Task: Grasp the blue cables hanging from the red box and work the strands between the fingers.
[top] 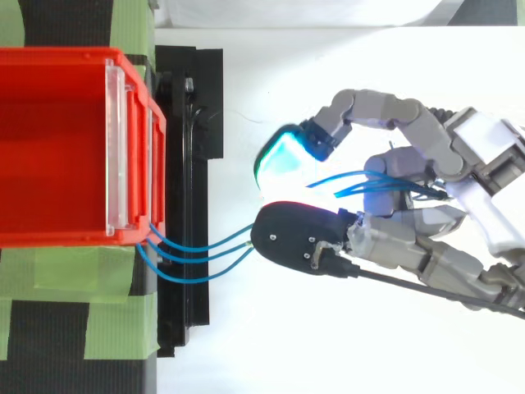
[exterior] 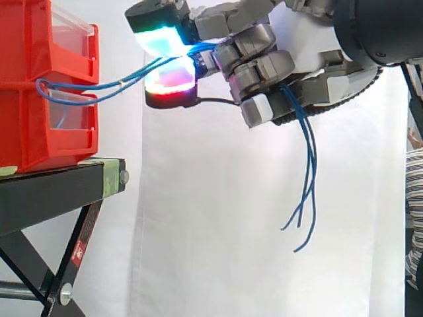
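Note:
Thin blue cables (exterior: 109, 82) run from the front of the red box (exterior: 39, 79) rightward into my hand (exterior: 264, 66). The hand is curled round the strands: two glowing pads, one cyan-green (exterior: 158, 41) and one red-magenta (exterior: 173, 79), pinch them at the front. Behind the fingers the loose cable ends (exterior: 305, 185) hang down freely. In the top view the cables (top: 197, 250) leave the red box (top: 57, 148) at its near corner, pass under a dark fingertip (top: 295, 238) and loop through the hand (top: 426, 205).
The red boxes rest on a black stand (exterior: 59, 191) with green tape (top: 115, 271) on its top. A white curtain hangs behind. At the right edge of the side view a person's sleeve (exterior: 414, 218) shows.

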Robot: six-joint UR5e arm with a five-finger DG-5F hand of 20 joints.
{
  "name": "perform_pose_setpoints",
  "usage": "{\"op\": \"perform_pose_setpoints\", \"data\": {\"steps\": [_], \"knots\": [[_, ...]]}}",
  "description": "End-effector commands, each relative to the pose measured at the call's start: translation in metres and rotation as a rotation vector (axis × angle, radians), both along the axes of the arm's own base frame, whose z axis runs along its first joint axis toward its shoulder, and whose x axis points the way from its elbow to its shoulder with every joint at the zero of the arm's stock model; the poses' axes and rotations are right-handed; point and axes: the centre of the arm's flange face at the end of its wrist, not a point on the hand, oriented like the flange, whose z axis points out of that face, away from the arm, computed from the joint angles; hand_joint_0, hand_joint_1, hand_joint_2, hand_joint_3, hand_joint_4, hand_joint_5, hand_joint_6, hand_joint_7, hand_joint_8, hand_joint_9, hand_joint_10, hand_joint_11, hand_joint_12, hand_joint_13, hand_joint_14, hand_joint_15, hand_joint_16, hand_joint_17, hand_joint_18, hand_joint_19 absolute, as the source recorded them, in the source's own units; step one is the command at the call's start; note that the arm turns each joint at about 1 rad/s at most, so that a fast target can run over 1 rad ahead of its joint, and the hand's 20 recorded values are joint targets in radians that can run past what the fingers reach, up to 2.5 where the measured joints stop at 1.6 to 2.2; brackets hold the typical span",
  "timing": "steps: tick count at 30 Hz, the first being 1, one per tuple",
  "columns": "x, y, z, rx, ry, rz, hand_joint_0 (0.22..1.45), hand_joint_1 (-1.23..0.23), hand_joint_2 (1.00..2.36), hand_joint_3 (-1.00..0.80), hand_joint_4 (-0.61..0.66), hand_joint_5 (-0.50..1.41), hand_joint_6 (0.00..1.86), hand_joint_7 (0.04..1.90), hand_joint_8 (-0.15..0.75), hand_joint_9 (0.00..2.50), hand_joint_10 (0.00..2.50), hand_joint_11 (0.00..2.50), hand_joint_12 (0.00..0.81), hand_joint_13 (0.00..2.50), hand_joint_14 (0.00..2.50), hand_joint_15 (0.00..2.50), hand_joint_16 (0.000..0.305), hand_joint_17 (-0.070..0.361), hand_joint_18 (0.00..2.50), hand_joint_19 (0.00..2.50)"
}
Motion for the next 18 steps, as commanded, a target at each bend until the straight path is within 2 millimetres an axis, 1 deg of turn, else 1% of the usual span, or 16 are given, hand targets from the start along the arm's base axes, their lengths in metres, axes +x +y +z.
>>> {"op": "perform_pose_setpoints", "data": {"steps": [1, 2, 4, 5, 6, 7, 10, 11, 13, 15, 18], "knots": [[0.0014, -0.0001, 0.0007, 0.041, -0.05, 0.003, 1.0, -0.67, 1.02, -0.26, 0.25, -0.05, 0.2, 1.27, 0.384, 0.99, 2.5, 2.5, 0.419, 1.08, 2.5, 1.64, 0.046, 0.104, 1.46, 1.18], [0.002, 0.0003, 0.0015, 0.048, -0.059, 0.003, 1.0, -0.67, 1.02, -0.27, 0.25, -0.05, 0.18, 1.27, 0.384, 0.99, 2.5, 2.5, 0.419, 1.08, 2.5, 1.64, 0.046, 0.104, 1.46, 1.18], [0.0024, -0.0005, 0.0012, 0.059, -0.073, 0.004, 0.97, -0.68, 1.02, -0.29, 0.25, -0.03, 0.05, 1.32, 0.384, 0.99, 2.5, 2.5, 0.419, 1.08, 2.5, 1.64, 0.046, 0.104, 1.46, 1.18], [0.0026, 0.0006, 0.0019, 0.063, -0.077, 0.006, 0.97, -0.69, 1.02, -0.33, 0.25, -0.03, 0.01, 1.33, 0.384, 0.99, 2.5, 2.5, 0.419, 1.08, 2.5, 1.64, 0.046, 0.104, 1.46, 1.18], [0.0028, -0.0003, 0.0019, 0.066, -0.081, 0.005, 0.96, -0.69, 1.02, -0.38, 0.25, -0.03, 0.0, 1.34, 0.384, 0.99, 2.5, 2.5, 0.419, 1.08, 2.5, 1.64, 0.046, 0.104, 1.46, 1.18], [0.0026, -0.0003, 0.0014, 0.066, -0.081, 0.007, 0.94, -0.69, 1.02, -0.52, 0.25, -0.04, 0.0, 1.31, 0.384, 0.99, 2.5, 2.5, 0.419, 1.08, 2.5, 1.64, 0.046, 0.104, 1.46, 1.18], [0.003, -0.0001, 0.0021, 0.067, -0.084, 0.007, 0.94, -0.67, 1.01, -0.65, 0.26, -0.02, 0.0, 1.32, 0.384, 0.99, 2.5, 2.5, 0.419, 1.08, 2.5, 1.64, 0.046, 0.104, 1.46, 1.18], [0.0028, -0.0002, 0.0015, 0.067, -0.084, 0.007, 0.94, -0.67, 1.01, -0.66, 0.26, -0.02, 0.0, 1.33, 0.384, 0.99, 2.5, 2.5, 0.419, 1.08, 2.5, 1.64, 0.046, 0.104, 1.46, 1.18], [0.0032, 0.0, 0.0018, 0.069, -0.088, 0.007, 0.95, -0.66, 1.01, -0.69, 0.26, -0.02, 0.11, 1.3, 0.384, 0.99, 2.5, 2.5, 0.419, 1.08, 2.5, 1.64, 0.046, 0.104, 1.46, 1.18], [0.0037, 0.0003, 0.0025, 0.069, -0.089, 0.008, 0.97, -0.65, 1.01, -0.67, 0.26, -0.03, 0.18, 1.27, 0.384, 0.99, 2.5, 2.5, 0.419, 1.08, 2.5, 1.64, 0.046, 0.104, 1.46, 1.18], [0.0035, 0.0002, 0.0009, 0.066, -0.084, 0.008, 1.02, -0.65, 1.02, -0.56, 0.26, -0.05, 0.31, 1.22, 0.384, 0.99, 2.5, 2.5, 0.419, 1.08, 2.5, 1.64, 0.046, 0.104, 1.46, 1.18]]}}
